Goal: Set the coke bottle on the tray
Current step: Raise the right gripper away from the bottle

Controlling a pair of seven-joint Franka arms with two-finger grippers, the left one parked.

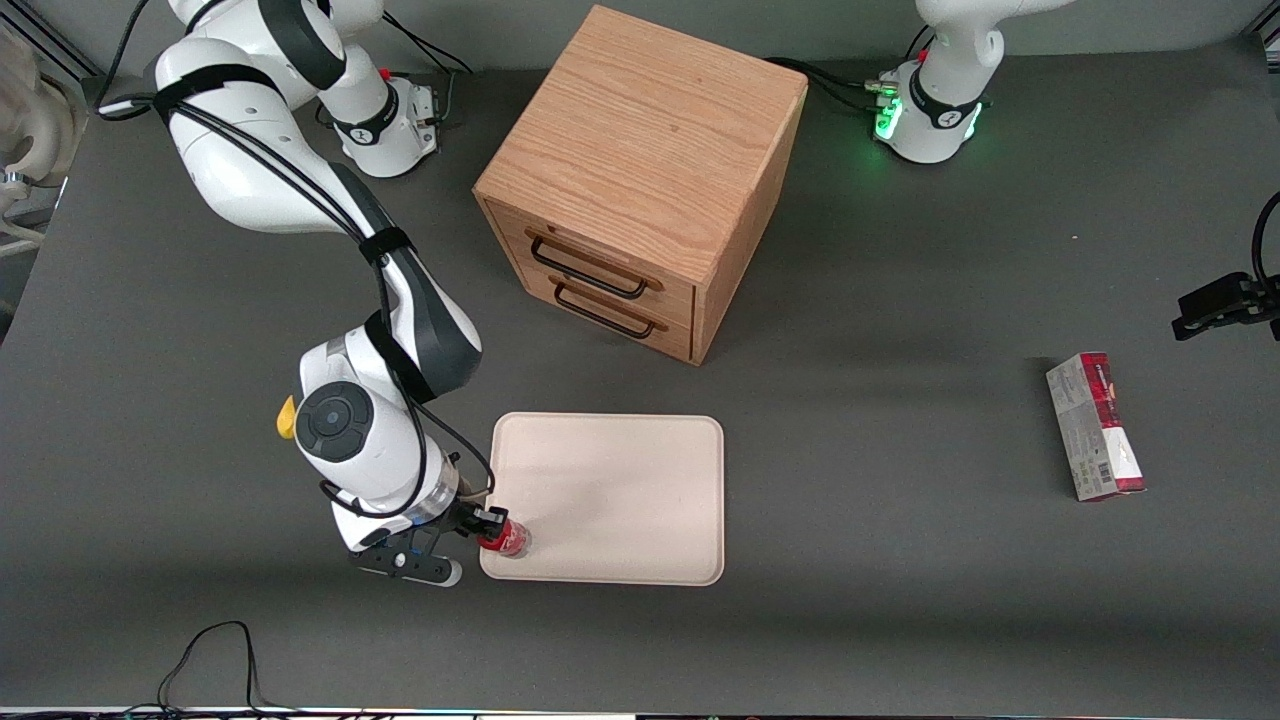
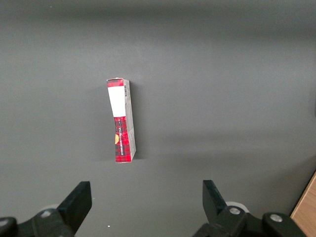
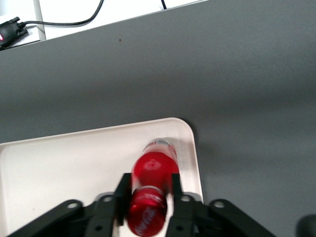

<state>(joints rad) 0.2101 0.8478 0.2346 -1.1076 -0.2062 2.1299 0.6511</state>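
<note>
The coke bottle [image 1: 508,540], small and red with white script, is held between the fingers of my right gripper [image 1: 495,530]. It is just inside the corner of the cream-white tray [image 1: 620,490] that is nearest the front camera at the working arm's end. In the right wrist view the gripper [image 3: 149,185] grips the bottle [image 3: 155,170] near its cap. The clear base points down at the tray [image 3: 64,163], close to its rim. I cannot tell whether the base touches the tray.
A wooden two-drawer cabinet [image 1: 640,180] stands farther from the front camera than the tray. A yellow lump [image 1: 286,418] shows beside the working arm's wrist. A red and grey box [image 1: 1095,425] lies toward the parked arm's end of the table and shows in the left wrist view [image 2: 121,121].
</note>
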